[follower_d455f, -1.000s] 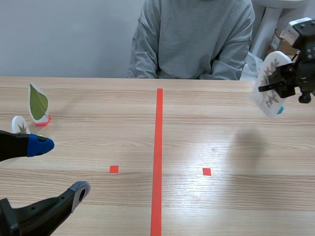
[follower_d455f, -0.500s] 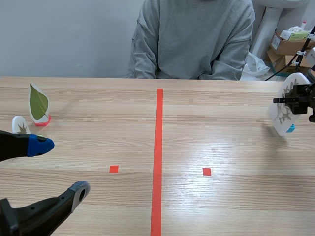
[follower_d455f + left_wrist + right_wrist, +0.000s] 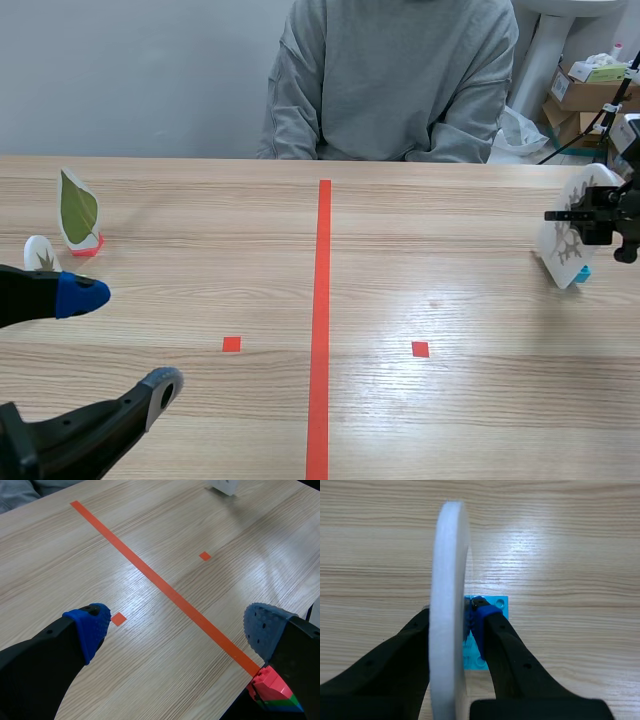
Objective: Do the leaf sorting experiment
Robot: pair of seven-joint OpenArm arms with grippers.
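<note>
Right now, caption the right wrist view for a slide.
Right end effector shut on an edge-on white leaf card with a blue base, over the wooden table.

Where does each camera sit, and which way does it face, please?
Scene view: between the arms, facing across the table toward a person; open left fingers and right fingers at the sides.
Left wrist view: on the left arm, looking forward and down at the tape line past its open fingers.
Right wrist view: on the right arm, looking down past its fingers, shut on an edge-on white leaf card with blue base.
Shared: scene and right wrist views show that card; scene and left wrist, the tape line.
</note>
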